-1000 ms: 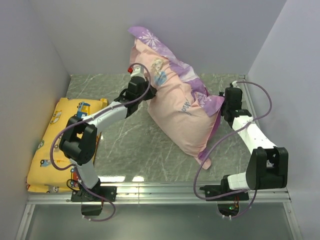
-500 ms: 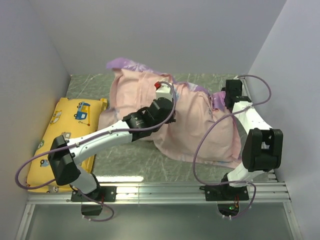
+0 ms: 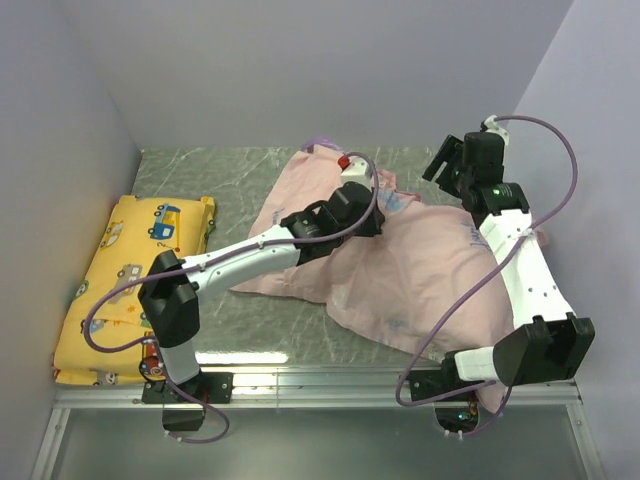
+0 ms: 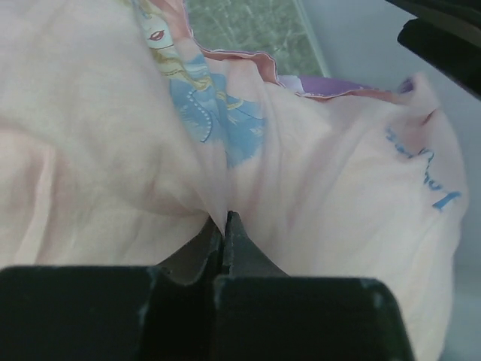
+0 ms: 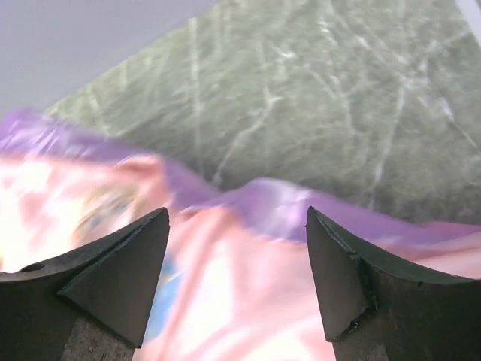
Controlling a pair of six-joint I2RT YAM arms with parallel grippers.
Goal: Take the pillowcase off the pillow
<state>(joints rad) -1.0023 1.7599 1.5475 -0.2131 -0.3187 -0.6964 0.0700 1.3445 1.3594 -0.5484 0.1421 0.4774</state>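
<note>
The pillowcase (image 3: 420, 270) hangs spread over the table, pale pink side out, with a purple edge at the back. The pillow is out of this fabric. My left gripper (image 3: 378, 222) holds up the pillowcase's middle and is shut on a pinch of the pink cloth (image 4: 225, 216). The princess print (image 4: 203, 105) shows faintly through the cloth just beyond it. My right gripper (image 3: 445, 160) hangs raised over the back right corner, open with nothing between its fingertips (image 5: 235, 218). Below it the pillowcase's purple hem (image 5: 301, 210) shows blurred.
The yellow pillow (image 3: 120, 290) printed with vehicles lies against the left wall. Grey walls close in the left, back and right sides. The green-grey marbled tabletop (image 3: 200, 180) shows at the back left, and a metal rail (image 3: 320, 378) runs along the near edge.
The pillowcase bundle has gone from hanging between both grippers to hanging from my left one. My left gripper moved right, still shut on the cloth. My right gripper opened, let go and rose toward the back.
</note>
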